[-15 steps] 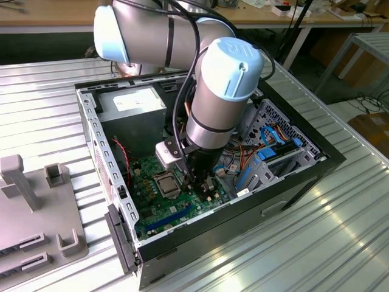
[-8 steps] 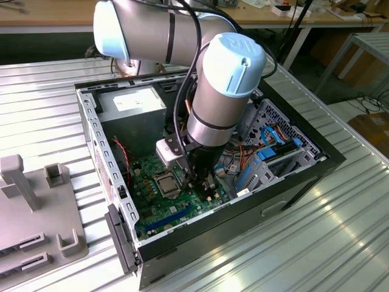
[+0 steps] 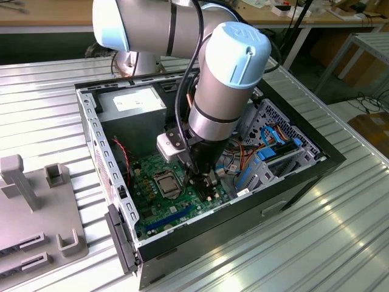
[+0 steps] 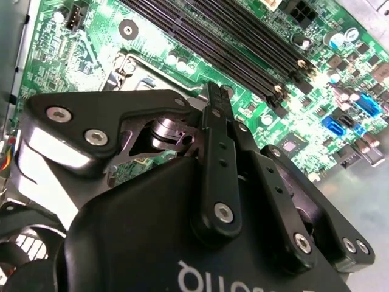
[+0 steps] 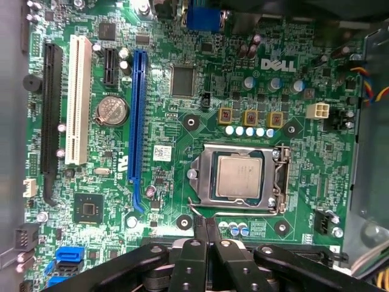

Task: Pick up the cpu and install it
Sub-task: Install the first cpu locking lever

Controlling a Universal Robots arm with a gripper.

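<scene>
The cpu (image 5: 239, 176) sits inside the metal-framed socket (image 5: 200, 182) on the green motherboard (image 5: 164, 91), its silver-grey top bare in the first wrist view; in the exterior view it is a small pale square (image 3: 165, 182) in the open computer case (image 3: 292, 182). The gripper (image 5: 205, 222) hangs just beside the socket's edge, fingers pressed together with nothing between them. In the second wrist view the gripper's (image 4: 213, 91) black body hides most of the socket.
</scene>
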